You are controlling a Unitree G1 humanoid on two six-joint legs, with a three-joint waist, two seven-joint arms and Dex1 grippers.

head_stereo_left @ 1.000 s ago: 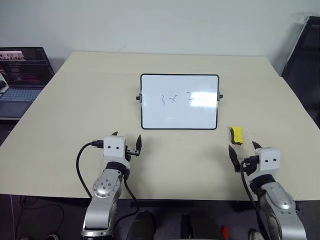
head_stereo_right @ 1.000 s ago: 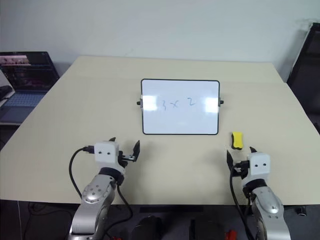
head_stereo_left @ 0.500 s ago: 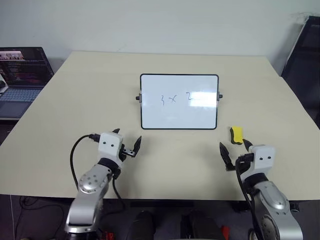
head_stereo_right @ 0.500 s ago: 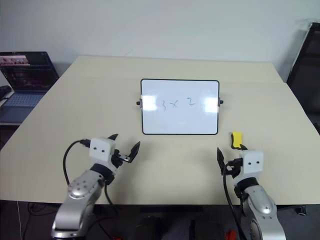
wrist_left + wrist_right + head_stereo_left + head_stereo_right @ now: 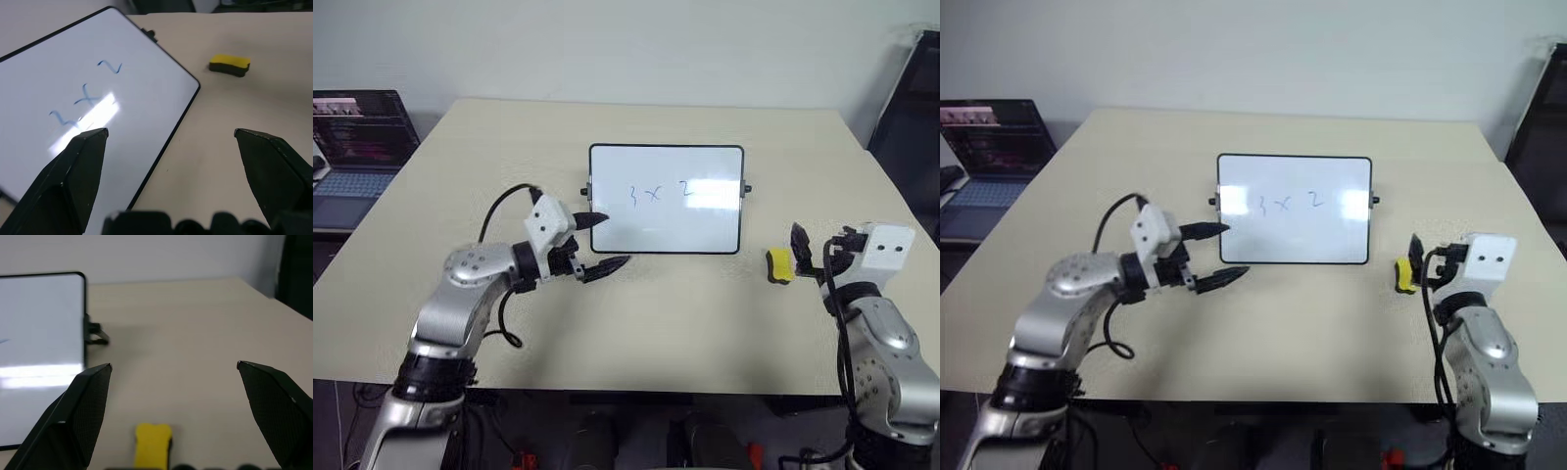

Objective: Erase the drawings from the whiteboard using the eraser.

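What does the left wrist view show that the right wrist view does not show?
Only the left wrist view has the drawings readable on the whiteboard and the eraser from the side, yellow top over dark underside. Only the right wrist view has the eraser end-on between the right pincer's fingers. Both share the whiteboard, the eraser lying apart from it on the beige table, and an open, empty pincer, the left pincer included.

Yellow eraser (image 5: 777, 263), white whiteboard (image 5: 666, 230)

Whiteboard (image 5: 666, 230) with drawings (image 5: 658, 192), yellow eraser (image 5: 777, 264) beside it
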